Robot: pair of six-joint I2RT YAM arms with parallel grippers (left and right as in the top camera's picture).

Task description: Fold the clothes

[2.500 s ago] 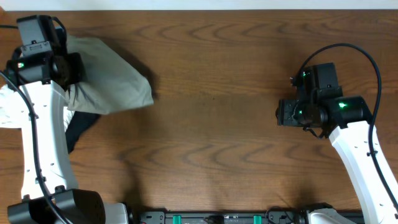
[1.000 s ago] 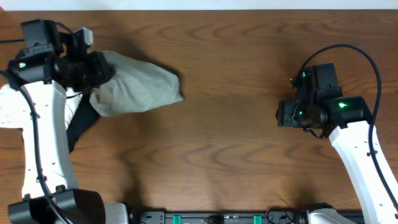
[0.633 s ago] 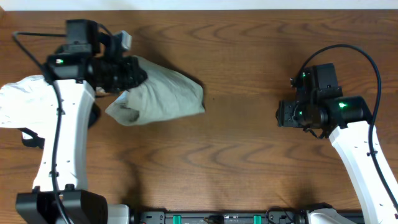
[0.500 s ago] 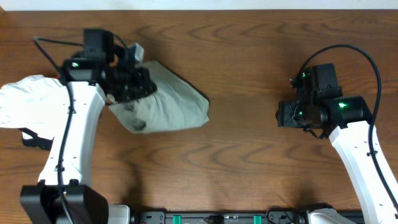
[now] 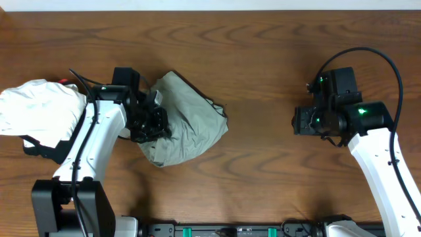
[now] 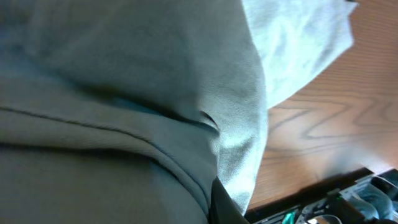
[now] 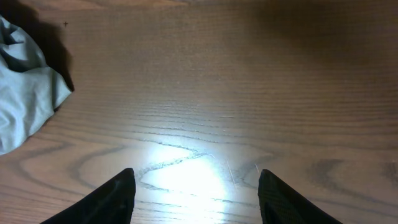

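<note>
The clothes, pale khaki shorts (image 5: pixel 194 125), lie bunched in a heap on the wooden table left of centre. My left gripper (image 5: pixel 152 124) is at the heap's left side, shut on a fold of the shorts. In the left wrist view the khaki cloth (image 6: pixel 124 93) fills most of the frame and hides the fingers, apart from a dark tip (image 6: pixel 227 208). My right gripper (image 5: pixel 298 121) hovers over bare wood at the right, far from the shorts. It is open with nothing between its fingers (image 7: pixel 118 196). The shorts' edge (image 7: pixel 25 93) shows at the left of the right wrist view.
A white garment (image 5: pixel 36 112) lies crumpled at the table's left edge, beside my left arm. A bit of dark fabric (image 5: pixel 36 148) shows just below it. Bare wooden table (image 5: pixel 263 164) lies between the shorts and the right arm.
My left arm has dragged the shorts from the far left corner rightward and toward the front, off the other garments. The right arm has not moved.
</note>
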